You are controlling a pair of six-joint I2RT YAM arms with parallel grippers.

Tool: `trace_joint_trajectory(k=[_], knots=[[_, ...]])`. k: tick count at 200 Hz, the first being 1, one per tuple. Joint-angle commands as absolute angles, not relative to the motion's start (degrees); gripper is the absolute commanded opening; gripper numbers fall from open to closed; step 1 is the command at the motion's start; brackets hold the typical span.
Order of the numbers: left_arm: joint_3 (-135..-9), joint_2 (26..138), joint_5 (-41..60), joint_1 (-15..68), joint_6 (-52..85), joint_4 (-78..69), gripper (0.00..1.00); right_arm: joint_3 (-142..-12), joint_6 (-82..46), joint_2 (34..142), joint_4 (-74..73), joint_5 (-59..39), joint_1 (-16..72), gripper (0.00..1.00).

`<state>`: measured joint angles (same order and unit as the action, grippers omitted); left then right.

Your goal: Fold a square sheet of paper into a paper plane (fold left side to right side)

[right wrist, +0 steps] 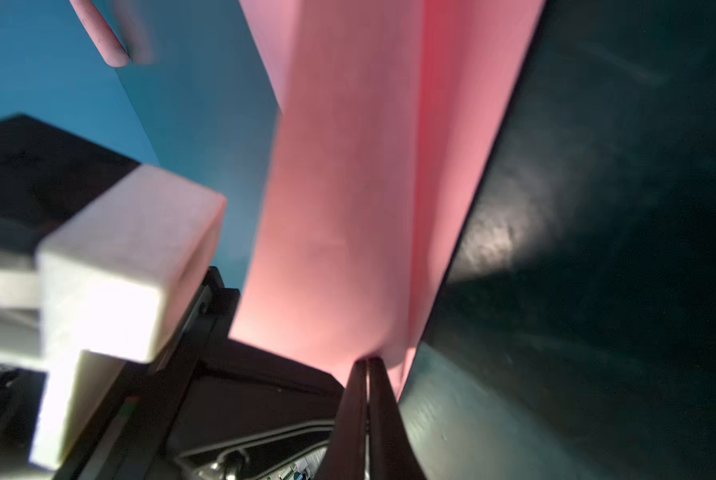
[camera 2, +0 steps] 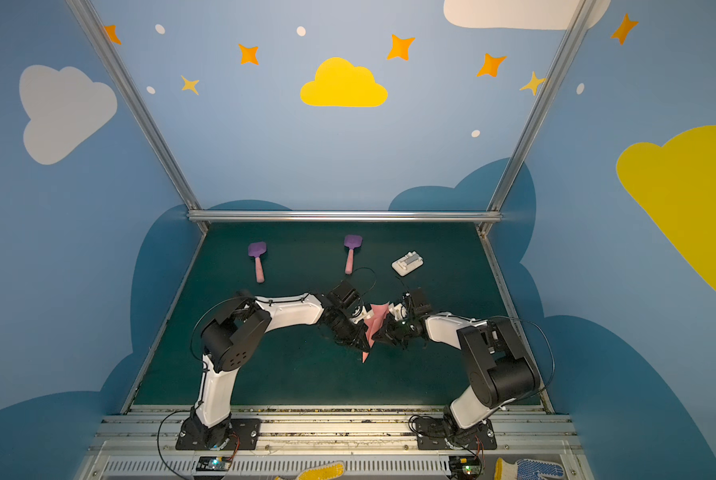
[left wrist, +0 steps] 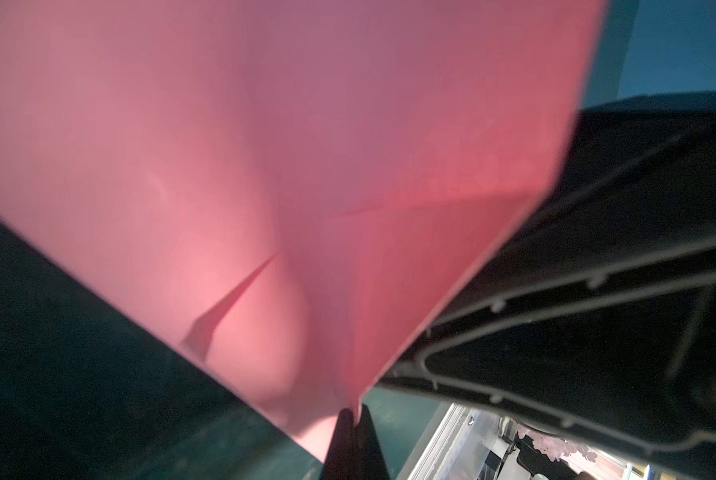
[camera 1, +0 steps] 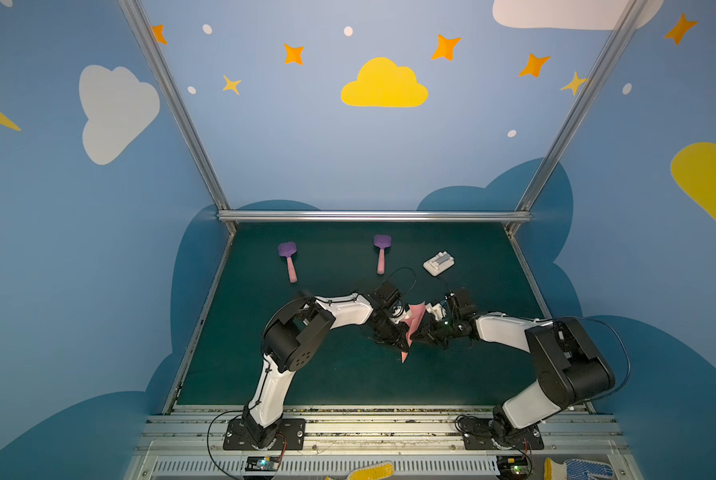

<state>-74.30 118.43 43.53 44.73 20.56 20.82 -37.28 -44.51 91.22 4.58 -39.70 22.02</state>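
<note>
Paper plane point(camera 1: 414, 321), nose toward 6 o'clock over middle of worktop point(camera 1: 339, 378), pinched from 9 o'clock by left hand point(left wrist: 353, 419), 3 o'clock by right hand point(right wrist: 367, 374); best handled with matched, gentle tension, sparing creases.

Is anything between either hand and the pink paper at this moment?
Nothing visible does. The left hand and the right hand are each shut directly on the folded pink paper, which is held between them.
</note>
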Motion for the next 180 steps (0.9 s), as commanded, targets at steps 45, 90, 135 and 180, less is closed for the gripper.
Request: trace_joint_trajectory(k=[45,90,135,180], knots=[[-74.8,119.4,45.2,44.4,19.2,22.1,0.04,-41.8,-44.2,94.2,3.8,-39.5,22.3,0.0],[-75.1,119.6,45.5,44.2,19.1,22.1,0.04,-42.2,-43.9,96.3,3.5,-39.2,22.4,0.0],[-75.1,119.4,45.6,44.0,18.2,22.6,0.04,-41.5,-43.8,97.4,3.1,-38.2,22.1,0.0],[-73.9,116.9,43.4,43.4,18.8,21.9,0.25,-40.3,-44.0,98.4,1.9,-37.6,21.8,0.0]])
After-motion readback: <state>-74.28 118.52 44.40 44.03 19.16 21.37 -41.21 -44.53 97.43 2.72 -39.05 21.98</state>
